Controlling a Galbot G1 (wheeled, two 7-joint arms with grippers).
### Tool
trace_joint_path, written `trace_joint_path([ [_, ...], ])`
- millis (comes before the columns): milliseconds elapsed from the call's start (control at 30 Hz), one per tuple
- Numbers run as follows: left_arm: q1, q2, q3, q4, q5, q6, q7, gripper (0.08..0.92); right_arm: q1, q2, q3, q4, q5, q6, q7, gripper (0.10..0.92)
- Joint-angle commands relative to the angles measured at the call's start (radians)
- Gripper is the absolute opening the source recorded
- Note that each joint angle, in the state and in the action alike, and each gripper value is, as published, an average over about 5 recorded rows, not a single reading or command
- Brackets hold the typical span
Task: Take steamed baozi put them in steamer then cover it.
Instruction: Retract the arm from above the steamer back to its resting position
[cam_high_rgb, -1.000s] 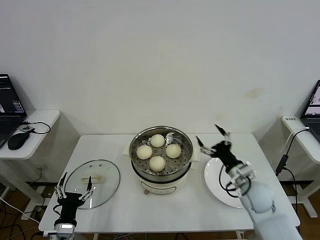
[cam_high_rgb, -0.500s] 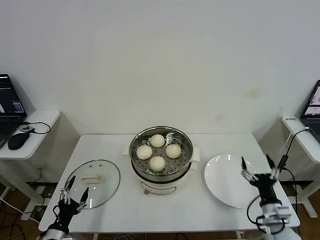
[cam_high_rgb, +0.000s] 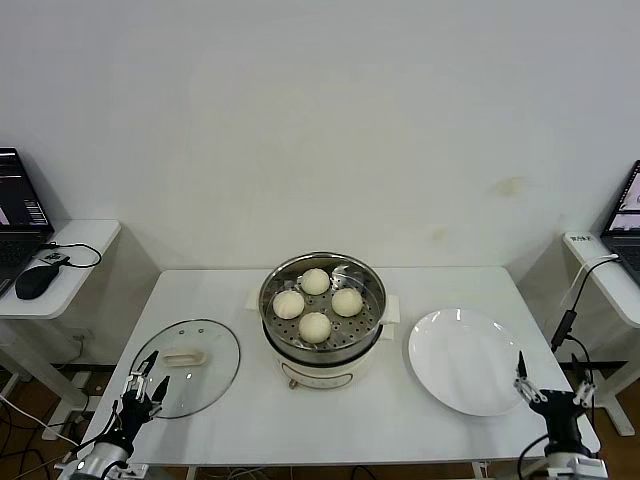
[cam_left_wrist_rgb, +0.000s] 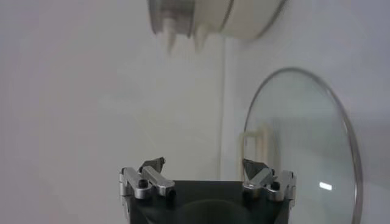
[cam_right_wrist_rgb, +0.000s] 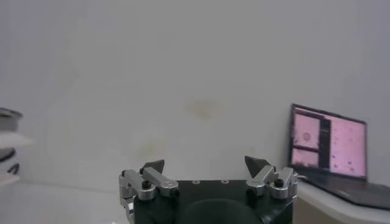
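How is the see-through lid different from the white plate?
The glass lid is clear with a metal rim and a pale handle; the plate is solid white with no handle. The lid lies left of the steamer, the plate right. Both are round, flat on the table, and empty.

The left gripper (cam_left_wrist_rgb: 204, 173) occupies the near edge of the view with its fingers (cam_left_wrist_rgb: 152, 165) spread apart and nothing between them. It hangs over the white counter (cam_left_wrist_rgb: 91, 109). A glass lid (cam_left_wrist_rgb: 304, 146) with a metal rim lies flat on the counter just beside the gripper, its pale handle (cam_left_wrist_rgb: 255, 145) visible. The steamer (cam_left_wrist_rgb: 213, 15) stands farther off, showing its steel wall and cream base.
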Motion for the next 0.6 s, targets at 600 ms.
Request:
trace_joint_path([
  [600,-0.33,0.0,0.153,0.297,0.064,0.019,0.004,0.823,-0.042,0.039,0.091,-0.034,-0.003,0.007,-0.011,0.823],
])
